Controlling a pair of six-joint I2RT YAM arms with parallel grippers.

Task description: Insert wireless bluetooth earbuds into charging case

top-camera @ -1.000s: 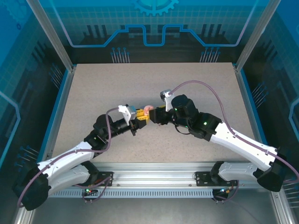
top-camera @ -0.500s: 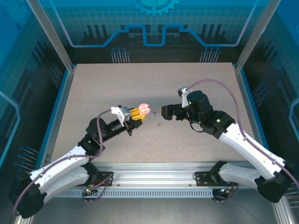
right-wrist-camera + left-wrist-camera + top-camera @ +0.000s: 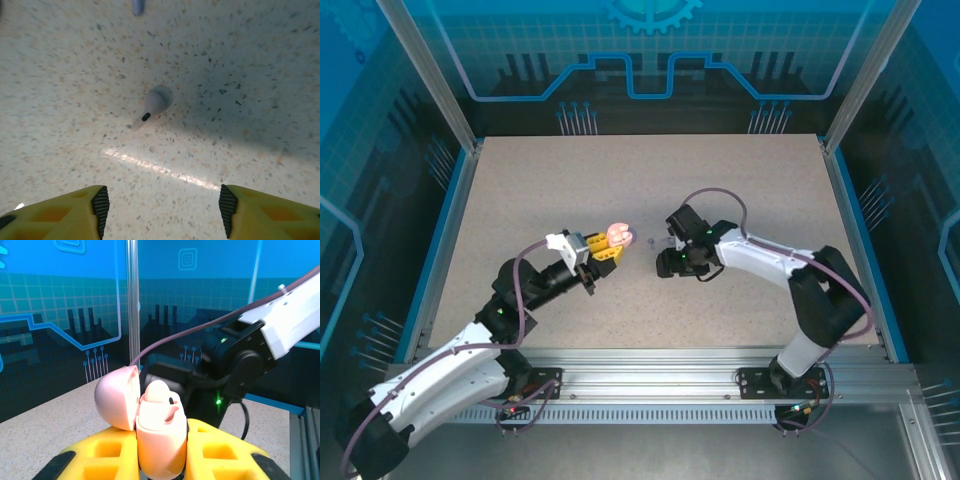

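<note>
The left gripper [image 3: 598, 250] clamps the pink case [image 3: 160, 440], lid open. The right gripper [image 3: 162, 210], fingers apart, hovers over a pale earbud [image 3: 152, 106] near the table's [image 3: 740, 180] middle, far from every edge. An off-centre pinch could flick it away.

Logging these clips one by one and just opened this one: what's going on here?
The left gripper is shut on an open pink charging case, its lid swung aside, with one pale earbud already seated inside. The right gripper hangs over the table with its jaws open and empty. A loose earbud lies on the surface just ahead of its fingers, not yet picked up.
</note>
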